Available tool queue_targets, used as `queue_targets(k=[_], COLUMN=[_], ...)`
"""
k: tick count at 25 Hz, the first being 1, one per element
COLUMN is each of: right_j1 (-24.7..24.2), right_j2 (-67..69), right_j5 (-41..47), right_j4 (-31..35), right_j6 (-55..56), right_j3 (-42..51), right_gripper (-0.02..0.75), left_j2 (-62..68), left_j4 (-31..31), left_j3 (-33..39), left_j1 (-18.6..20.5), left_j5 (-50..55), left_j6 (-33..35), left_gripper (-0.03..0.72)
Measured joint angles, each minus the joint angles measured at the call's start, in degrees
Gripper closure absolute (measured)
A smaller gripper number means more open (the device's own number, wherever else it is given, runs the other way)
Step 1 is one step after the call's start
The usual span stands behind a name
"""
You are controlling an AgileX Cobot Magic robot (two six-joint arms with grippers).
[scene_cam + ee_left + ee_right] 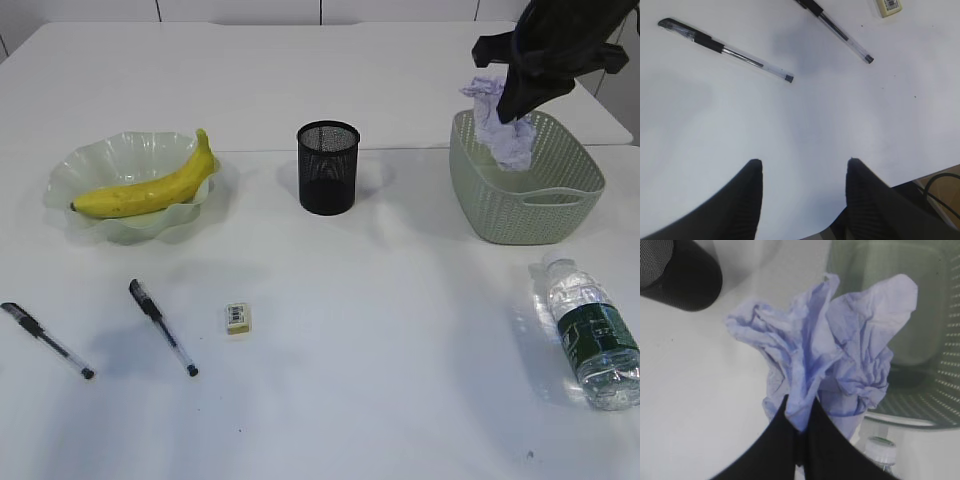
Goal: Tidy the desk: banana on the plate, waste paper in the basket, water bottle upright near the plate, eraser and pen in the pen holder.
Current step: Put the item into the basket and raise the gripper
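Paper step in hand: the right pincer (799, 427), clamped shut on the paper (503, 130), holds it over the basket (525, 205). Next it should release. Left pincer (802, 172) half-open, empty.

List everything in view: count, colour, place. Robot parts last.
banana: 1, yellow, on the plate
plate: 1, pale green, wavy rim, far left
pen holder: 1, black mesh, centre, upright
basket: 1, grey-green, far right
waste paper: 1, lilac, crumpled, over the basket
water bottle: 1, clear with dark label, lying near right
pens: 2, black caps, near left
eraser: 1, cream, right of the pens
right gripper: jaws shut on waste paper
left gripper: jaws open, empty, above bare table
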Motion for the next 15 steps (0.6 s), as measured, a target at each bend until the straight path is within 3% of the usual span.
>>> queue_targets(k=[10,15], right_j1=[-3.4,-3.4], right_j2=[1.1,3.5], right_j5=[-9.2,-10.0], right_j4=[-3.7,-6.3], right_j6=[3.7,7.2], right_j3=[-0.3,-0.3], right_gripper=[0.736,0.607], left_j2=[0.0,0.0], left_j4=[0.0,0.0], left_j3=[0.0,0.0], left_j1=[0.0,0.0], left_j5=[0.0,-0.1], left_j6=[0.0,0.0], left_gripper=[0.311,0.311])
